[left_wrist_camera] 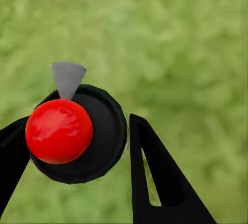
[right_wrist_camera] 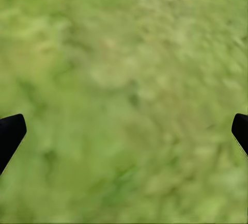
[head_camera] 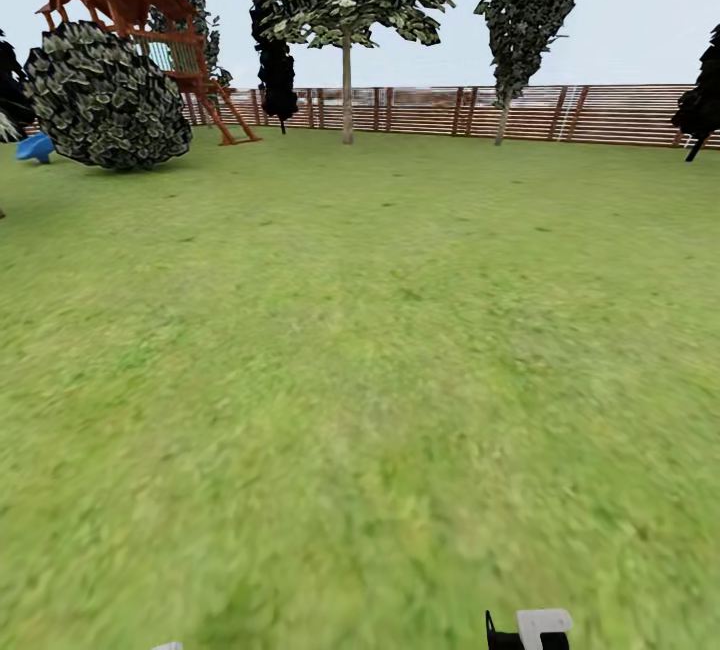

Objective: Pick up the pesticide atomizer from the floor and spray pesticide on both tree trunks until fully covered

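Observation:
In the left wrist view the pesticide atomizer (left_wrist_camera: 106,146) is seen from above as a round dark body with a glossy red ball on top and a grey cone nozzle. My left gripper (left_wrist_camera: 77,126) is shut on it, one black finger on each side, above blurry grass. My right gripper (right_wrist_camera: 124,126) hangs open over the floor (right_wrist_camera: 124,69), its fingertips at the picture's edges; a bit of it peeks in at the head view's lower edge (head_camera: 530,630). Two trees with bare straight trunks (head_camera: 347,90) (head_camera: 501,120) stand far off by the fence.
Wide green lawn (head_camera: 360,350) stretches ahead to a brown slat fence (head_camera: 600,113). At the far left are a big round shrub (head_camera: 105,95), a red-brown wooden playset (head_camera: 150,20) and a blue object (head_camera: 35,146). Dark conifers (head_camera: 276,75) stand along the fence.

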{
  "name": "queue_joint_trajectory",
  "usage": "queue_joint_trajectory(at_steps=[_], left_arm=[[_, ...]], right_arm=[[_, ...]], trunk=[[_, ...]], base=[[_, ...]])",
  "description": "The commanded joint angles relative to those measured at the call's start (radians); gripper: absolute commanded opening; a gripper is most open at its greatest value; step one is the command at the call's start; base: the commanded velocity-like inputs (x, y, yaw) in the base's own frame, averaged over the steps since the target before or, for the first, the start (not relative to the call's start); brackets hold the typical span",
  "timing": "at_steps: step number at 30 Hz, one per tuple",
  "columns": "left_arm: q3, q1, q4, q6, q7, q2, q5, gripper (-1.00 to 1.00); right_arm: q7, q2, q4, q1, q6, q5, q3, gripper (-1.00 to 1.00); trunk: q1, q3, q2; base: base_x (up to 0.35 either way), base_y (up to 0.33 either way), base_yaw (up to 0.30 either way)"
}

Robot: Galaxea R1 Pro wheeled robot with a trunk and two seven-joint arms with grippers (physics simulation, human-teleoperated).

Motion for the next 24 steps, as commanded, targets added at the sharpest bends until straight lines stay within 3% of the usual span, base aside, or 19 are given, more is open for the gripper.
queue_joint_trajectory(at_steps=[1,24], left_arm=[[-0.008,0.0,0.0,-0.003,0.004,0.0,0.005,-1.0],[-0.008,0.0,0.001,-0.003,0.004,0.0,0.005,-1.0]], right_arm=[[-0.005,0.0,0.001,-0.001,-0.002,0.011,-0.006,1.0],[-0.005,0.0,0.001,-0.001,-0.002,0.011,-0.006,1.0]], trunk=[[0.0,-0.001,0.0],[0.0,-0.001,0.0]], base=[[0.339,0.0,0.0],[0.339,0.0,0.0]])
